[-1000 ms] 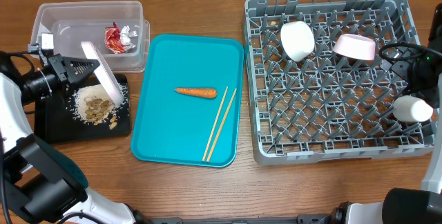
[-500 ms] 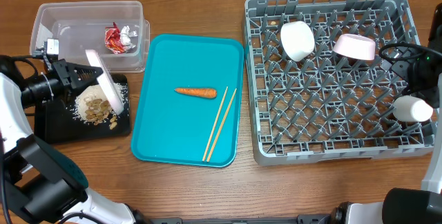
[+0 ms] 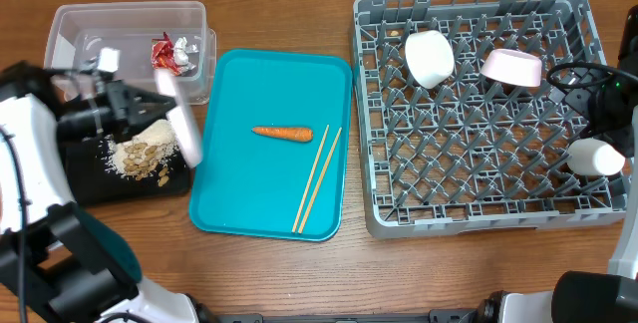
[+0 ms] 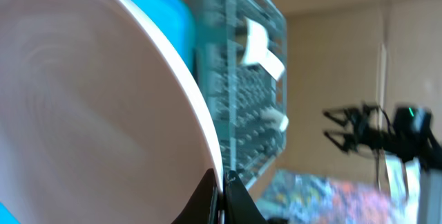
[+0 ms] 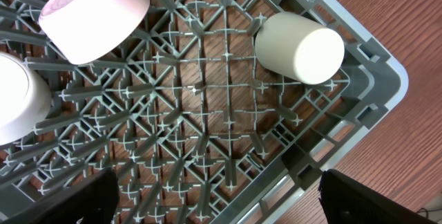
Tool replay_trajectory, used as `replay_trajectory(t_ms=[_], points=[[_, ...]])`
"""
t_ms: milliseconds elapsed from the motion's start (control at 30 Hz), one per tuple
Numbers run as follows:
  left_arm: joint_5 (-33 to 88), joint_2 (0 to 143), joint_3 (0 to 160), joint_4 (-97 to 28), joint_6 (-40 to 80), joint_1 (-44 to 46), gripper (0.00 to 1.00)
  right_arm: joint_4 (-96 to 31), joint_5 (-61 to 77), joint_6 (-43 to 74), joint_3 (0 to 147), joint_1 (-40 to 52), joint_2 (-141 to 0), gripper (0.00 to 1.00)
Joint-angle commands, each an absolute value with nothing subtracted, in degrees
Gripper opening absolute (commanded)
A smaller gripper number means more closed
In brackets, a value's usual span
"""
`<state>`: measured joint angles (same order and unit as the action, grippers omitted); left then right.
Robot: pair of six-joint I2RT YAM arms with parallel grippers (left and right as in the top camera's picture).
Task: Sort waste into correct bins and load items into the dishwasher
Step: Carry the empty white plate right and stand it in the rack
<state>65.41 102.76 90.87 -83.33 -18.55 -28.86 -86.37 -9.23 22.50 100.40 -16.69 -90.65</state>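
My left gripper (image 4: pixel 222 186) is shut on the rim of the round white plate (image 3: pixel 179 124), which stands on edge over the boundary between the black tray (image 3: pixel 80 178) and the teal tray. Beige food scraps (image 3: pixel 142 154) lie in the black tray. The foil wrapper (image 3: pixel 171 54) sits in the clear tub (image 3: pixel 70 24). The carrot (image 3: pixel 282 133) and chopsticks (image 3: pixel 317 178) lie on the teal tray. In the grey dish rack (image 3: pixel 478 198) are a white bowl (image 3: pixel 429 57), a pink-bottomed bowl (image 3: pixel 511 66) and the cup (image 5: pixel 300 48). My right gripper (image 5: pixel 217 203) hangs open above the rack's near right corner, nothing between its fingers.
The flat teal tray (image 3: pixel 239 198) lies between the bins and the rack. A black cable (image 3: pixel 568 72) loops over the rack's right side. Bare wooden table (image 3: pixel 299 273) runs along the front edge.
My left arm has carried the plate to the right, from above the black tray to the teal tray's left edge. The right arm has not moved.
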Motion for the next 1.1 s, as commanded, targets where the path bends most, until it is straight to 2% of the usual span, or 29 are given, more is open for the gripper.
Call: replay_trajectory(t_ms=[0, 67, 167, 267, 367, 433, 600, 667, 733, 900, 1067], points=[[77.12, 98.8, 92.14, -78.0, -18.81, -19.07, 0.04, -86.37, -9.34, 22.28, 101.6, -16.58, -90.06, 0.96], [79.13, 98.8, 92.14, -67.59, -11.92, -11.86, 0.04, -86.43, -9.34, 22.28, 101.6, -16.58, -90.06, 0.96], [74.52, 98.89, 92.14, -49.36, 4.25, -1.65, 0.04, -86.54, -9.34, 22.28, 101.6, -16.58, -90.06, 0.96], [64.82, 98.91, 92.14, -30.04, 19.68, 7.99, 0.04, -86.59, -9.34, 22.28, 101.6, -16.58, -90.06, 0.96], [51.83, 99.02, 92.14, -13.17, 28.12, 17.19, 0.04, -86.7, -9.34, 22.28, 101.6, -16.58, -90.06, 0.96], [43.09, 99.2, 92.14, -9.65, 30.98, 21.21, 0.04, -86.67, -9.34, 22.28, 101.6, -16.58, -90.06, 0.96], [30.15, 100.36, 92.12, -7.4, 35.92, 26.81, 0.04, -86.65, -9.34, 22.28, 101.6, -16.58, -90.06, 0.96], [25.47, 102.04, 92.09, -6.24, 42.04, 28.6, 0.04, -86.65, -9.34, 22.28, 101.6, -16.58, -90.06, 0.96], [25.67, 104.53, 92.09, -3.09, 46.48, 29.54, 0.04, -86.67, -9.34, 22.28, 101.6, -16.58, -90.06, 0.96], [42.37, 113.47, 92.09, 14.06, 54.28, 30.02, 0.04, -86.7, -9.34, 22.26, 101.6, -16.58, -90.06, 0.96], [46.15, 117.4, 92.09, 13.72, 55.75, 30.02, 0.04, -86.65, -9.34, 22.09, 101.6, -16.58, -90.06, 0.96]])
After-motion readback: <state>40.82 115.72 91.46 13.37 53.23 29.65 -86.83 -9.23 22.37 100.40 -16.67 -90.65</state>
